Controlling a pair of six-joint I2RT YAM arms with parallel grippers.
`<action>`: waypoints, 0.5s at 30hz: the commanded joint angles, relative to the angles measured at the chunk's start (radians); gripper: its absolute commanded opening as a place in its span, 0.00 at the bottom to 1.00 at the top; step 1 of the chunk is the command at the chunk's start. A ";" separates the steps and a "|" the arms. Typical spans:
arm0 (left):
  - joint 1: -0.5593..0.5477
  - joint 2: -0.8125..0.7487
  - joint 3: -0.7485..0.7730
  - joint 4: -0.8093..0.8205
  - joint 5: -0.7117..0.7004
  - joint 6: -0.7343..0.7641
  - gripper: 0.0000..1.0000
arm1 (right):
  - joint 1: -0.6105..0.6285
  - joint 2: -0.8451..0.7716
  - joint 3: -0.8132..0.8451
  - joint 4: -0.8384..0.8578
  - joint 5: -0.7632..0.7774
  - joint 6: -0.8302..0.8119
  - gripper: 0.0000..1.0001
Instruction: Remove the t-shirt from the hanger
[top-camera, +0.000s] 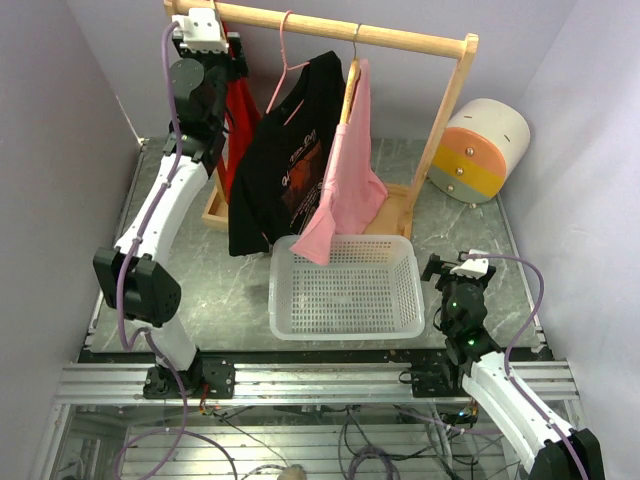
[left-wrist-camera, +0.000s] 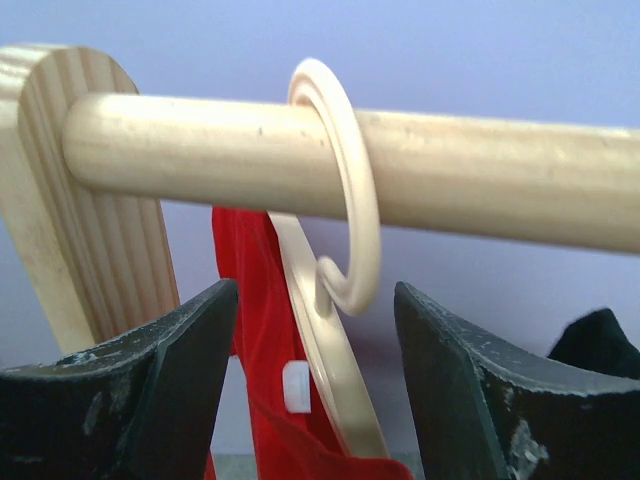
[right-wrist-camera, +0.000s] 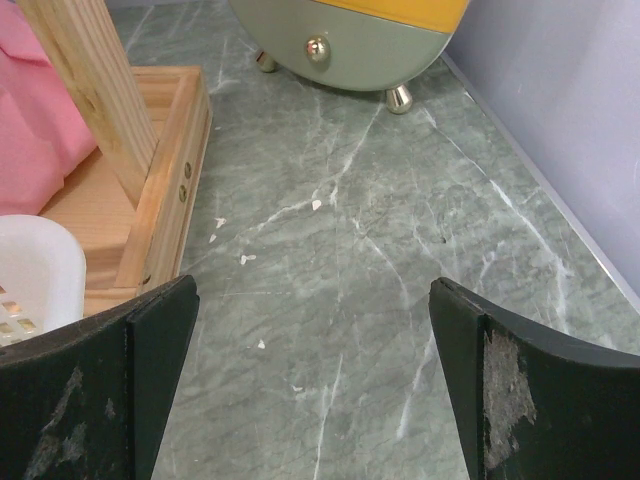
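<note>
- Nothing is off yet, I judge; the red t-shirt (left-wrist-camera: 245, 330) hangs on its hanger (left-wrist-camera: 362, 200), hooked over the rail (left-wrist-camera: 500, 180).
- My left jaws gape either side of the hanger; right jaws spread wide above the tabletop (right-wrist-camera: 380, 250).

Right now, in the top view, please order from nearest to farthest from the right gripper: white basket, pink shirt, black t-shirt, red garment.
From the right gripper:
1. white basket, just left of it
2. pink shirt, right part of the rail
3. black t-shirt, middle of the rail
4. red garment, far left end
</note>
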 joint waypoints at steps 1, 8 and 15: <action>0.002 0.067 0.134 0.002 -0.097 0.045 0.74 | 0.004 -0.006 -0.089 0.023 -0.002 -0.006 1.00; 0.003 0.134 0.278 -0.112 -0.158 0.069 0.73 | 0.003 -0.005 -0.089 0.023 -0.002 -0.006 1.00; 0.010 0.114 0.265 -0.204 -0.174 0.011 0.61 | 0.004 -0.005 -0.089 0.023 -0.002 -0.006 1.00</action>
